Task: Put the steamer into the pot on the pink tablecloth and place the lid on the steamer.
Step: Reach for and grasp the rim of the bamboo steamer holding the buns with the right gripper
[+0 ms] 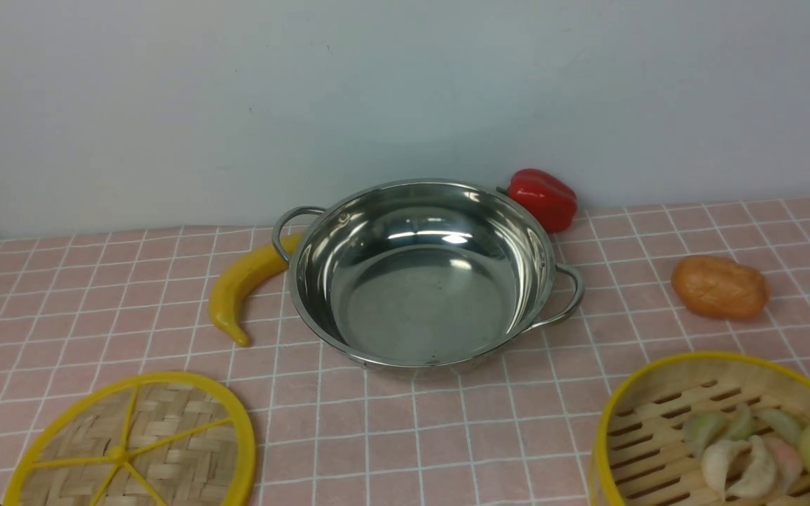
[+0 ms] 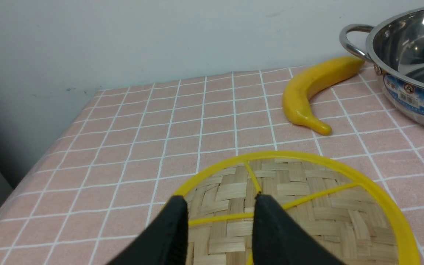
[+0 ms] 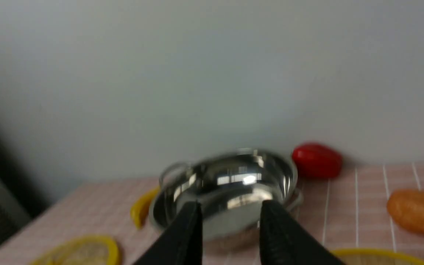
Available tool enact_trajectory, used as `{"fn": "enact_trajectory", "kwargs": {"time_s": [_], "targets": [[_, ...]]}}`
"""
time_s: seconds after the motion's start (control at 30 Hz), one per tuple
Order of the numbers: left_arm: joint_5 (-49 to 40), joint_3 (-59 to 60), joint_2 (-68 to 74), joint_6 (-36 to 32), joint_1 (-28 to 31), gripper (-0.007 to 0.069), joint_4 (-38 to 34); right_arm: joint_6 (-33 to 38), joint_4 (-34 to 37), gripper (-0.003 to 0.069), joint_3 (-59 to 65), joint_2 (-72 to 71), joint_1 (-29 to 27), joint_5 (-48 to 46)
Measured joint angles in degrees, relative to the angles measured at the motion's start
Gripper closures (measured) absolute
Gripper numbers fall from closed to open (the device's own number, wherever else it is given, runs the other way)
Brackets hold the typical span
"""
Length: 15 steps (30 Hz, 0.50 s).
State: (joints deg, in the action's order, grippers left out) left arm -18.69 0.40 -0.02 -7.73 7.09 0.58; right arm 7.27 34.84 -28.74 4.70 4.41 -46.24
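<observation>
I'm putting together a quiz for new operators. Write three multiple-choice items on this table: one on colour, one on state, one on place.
1. The rim of the flat woven-bamboo lid is: A green, B yellow, C red.
2. The shiny stainless-steel pot is: A empty, B covered, C overturned.
3. The yellow banana lies: A inside the pot, B on the lid, C beside the pot's left handle.
Answers: 1 B, its rim shows yellow; 2 A, its bare floor shows; 3 C, its end reaches that handle.
</observation>
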Motion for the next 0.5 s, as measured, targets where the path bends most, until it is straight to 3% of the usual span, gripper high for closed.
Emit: {"fn": "enact_trajectory", "kwargs": {"time_s": [0.07,0.13,0.2,0.23,0.33,0.5], "targets": [[0.00,0.00,0.00,0.00,0.00,0.0382,0.00,3.24,-0.25,0.0417,-1.63,2.59,0.00,-6.05],[0.00,0.00,0.00,0.00,0.00,0.0382,0.00,11.08,-0.59,0.0417,-4.79,8.60,0.00,-15.45],[0.00,0.00,0.00,0.00,0.00,0.0382,0.00,14.02,-0.61,0.0417,-5.77,10.91,0.00,-18.07],[0.00,0.00,0.00,0.00,0.00,0.0382,0.00,18.72,-0.66,0.0417,-6.99,14.68,0.00,-21.24],[0.00,0.00,0.00,0.00,0.00,0.0382,0.00,24.62,-0.35,0.0417,-7.90,20.70,0.00,-23.41],[0.00,0.00,0.00,0.00,0.00,0.0382,0.00,27.92,2.83,0.0417,-8.10,31.72,0.00,-24.07]]}}
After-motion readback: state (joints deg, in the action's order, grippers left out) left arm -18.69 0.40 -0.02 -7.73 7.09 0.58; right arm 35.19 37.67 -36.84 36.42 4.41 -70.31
